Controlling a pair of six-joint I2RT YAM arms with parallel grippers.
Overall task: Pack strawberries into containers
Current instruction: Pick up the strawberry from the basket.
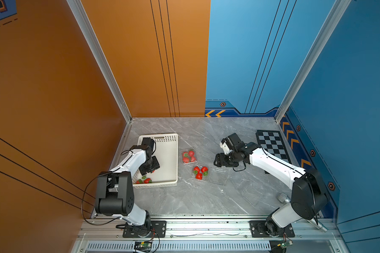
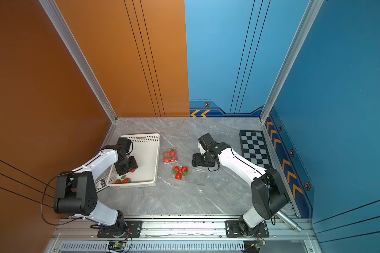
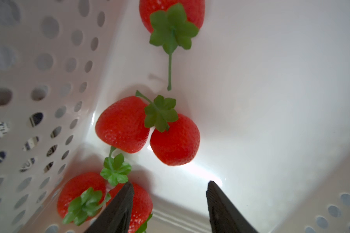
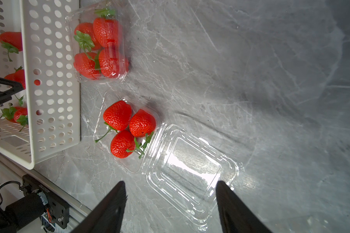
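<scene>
Progress check on the berry packing: I'd call it roughly halfway. The closed container (image 1: pixel 189 156) just beside the white basket (image 1: pixel 176 153) has four strawberries (image 4: pixel 107 32) in it and its lid looks shut, so that one seems done. The open container (image 4: pixel 127 129) next to it holds three berries. Its lid (image 4: pixel 190 171) is flopped flat on the tabletop (image 1: pixel 206 135), so my guess is it wants one more berry and then closing. There's also a third container (image 1: pixel 250 192) over toward the right arm. It's clear plastic and super hard to make out, but it looks empty as far as I can tell. Left in the basket, the left wrist view shows five loose berries bunched along the perforated wall and into the corner. The left claw (image 3: pixel 169 184) is down inside the basket right above them, jaws spread and nothing between them. One finger (image 3: pixel 119 207) overlaps a berry in that view, but I can't tell if it's actually touching. The right claw (image 4: pixel 171 182) is spread and empty too, hanging over the flopped-open lid, and I can't see any contact there either. So by my count what's left is one berry to top off the open box, snapping that lid down, then the last four into the third box and closing it. Next grab is probably one of the berries farther back along the wall.
</scene>
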